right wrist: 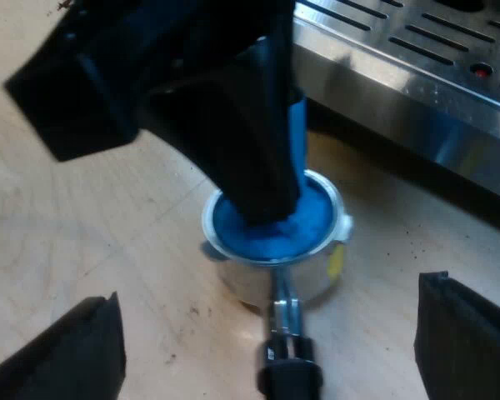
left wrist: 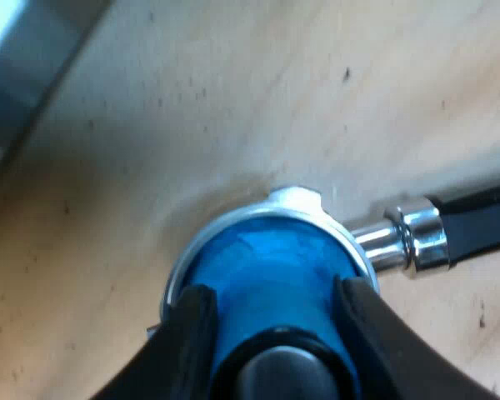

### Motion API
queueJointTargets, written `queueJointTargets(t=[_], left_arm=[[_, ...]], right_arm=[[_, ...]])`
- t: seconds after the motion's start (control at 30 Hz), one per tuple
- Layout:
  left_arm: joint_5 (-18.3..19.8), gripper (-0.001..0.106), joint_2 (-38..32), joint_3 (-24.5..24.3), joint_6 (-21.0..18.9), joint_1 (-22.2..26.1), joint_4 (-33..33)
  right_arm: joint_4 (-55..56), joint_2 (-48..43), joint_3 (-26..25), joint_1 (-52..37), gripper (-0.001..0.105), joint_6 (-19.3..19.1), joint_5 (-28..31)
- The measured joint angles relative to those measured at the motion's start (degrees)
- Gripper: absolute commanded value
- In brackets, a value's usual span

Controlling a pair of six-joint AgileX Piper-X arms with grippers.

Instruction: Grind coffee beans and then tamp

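Tamping, left wrist view: the left gripper [left wrist: 273, 292] pinches the blue tamper [left wrist: 267, 267], one black finger on each side of its body.
Tamper's place: it sits inside the round basket of the metal holder [left wrist: 300, 198], and the basket rim shows around it.
Holder's place: it rests on the wooden table [left wrist: 233, 100], with its dark handle [left wrist: 483, 217] sticking out sideways from a shiny neck.
Right wrist view, right gripper [right wrist: 268, 290]: its fingers are spread wide with nothing between them, and it hangs near the handle's end without touching it.
Same view, the press: the left gripper is over the holder, and the tamper's blue base fills the basket, close to the espresso machine [right wrist: 417, 92].
Hidden: the grounds under the tamper cannot be seen.
Risk, sliding: nothing grips the holder, so I judge that a hard push could skid or rock it on the table.
Risk, tilt: an off-centre or slanted push would likely pack the coffee unevenly.
Risk, lifting: a snug tamper could drag the loose holder up with it and spill the grounds.
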Motion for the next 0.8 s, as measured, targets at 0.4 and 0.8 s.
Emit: queueJointTargets(t=[0.4, 0.8], left_arm=[[-0.42, 0.0, -7.64, -1.02, 0.0, 0.0, 1.84], [-0.65, 0.0, -14.84, -1.15, -1.29, 7.9, 7.58]], right_arm=[[-3.5, 0.0, 0.0, 0.0, 0.072, 0.0, -2.87], [-5.32, 0.0, 0.0, 0.0, 0.072, 0.0, -2.95]])
